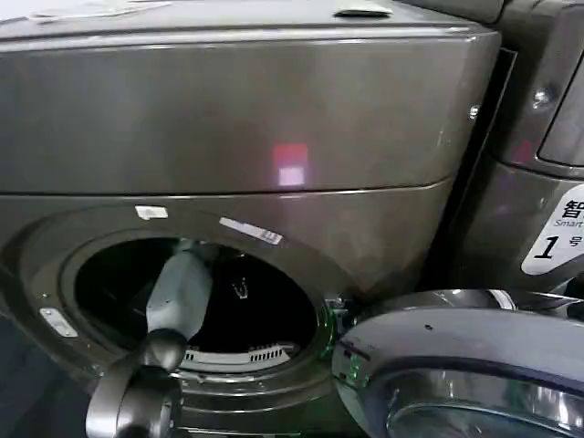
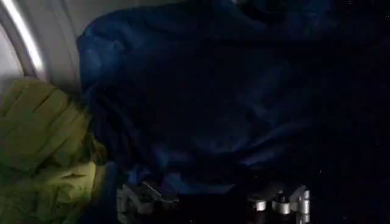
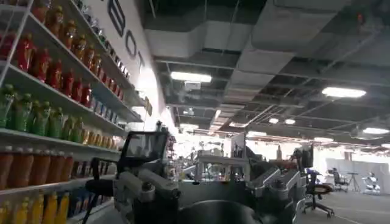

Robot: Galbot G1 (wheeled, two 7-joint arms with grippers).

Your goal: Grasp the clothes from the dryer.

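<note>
The dryer [image 1: 228, 128] is a bronze-grey front loader with its round porthole [image 1: 196, 297] open and a red indicator light [image 1: 290, 164] on its front. My left arm [image 1: 178, 292] reaches through the porthole into the dark drum. Inside, the clothes are a big dark navy pile [image 2: 231, 103] with a yellow-green cloth [image 2: 42, 146] beside it against the drum wall [image 2: 55, 36]. My left gripper [image 2: 207, 204] is open, right up against the navy fabric, its fingers [image 2: 135, 198] spread wide. My right gripper [image 3: 210, 182] is open and empty, raised away from the machine and facing the room.
A chrome-rimmed round door [image 1: 456, 365] juts out at the lower right, close to the porthole. The neighbouring machine panel carries a white "1" label [image 1: 557, 242]. Shelves of coloured bottles [image 3: 55, 103] line the room beside my right arm.
</note>
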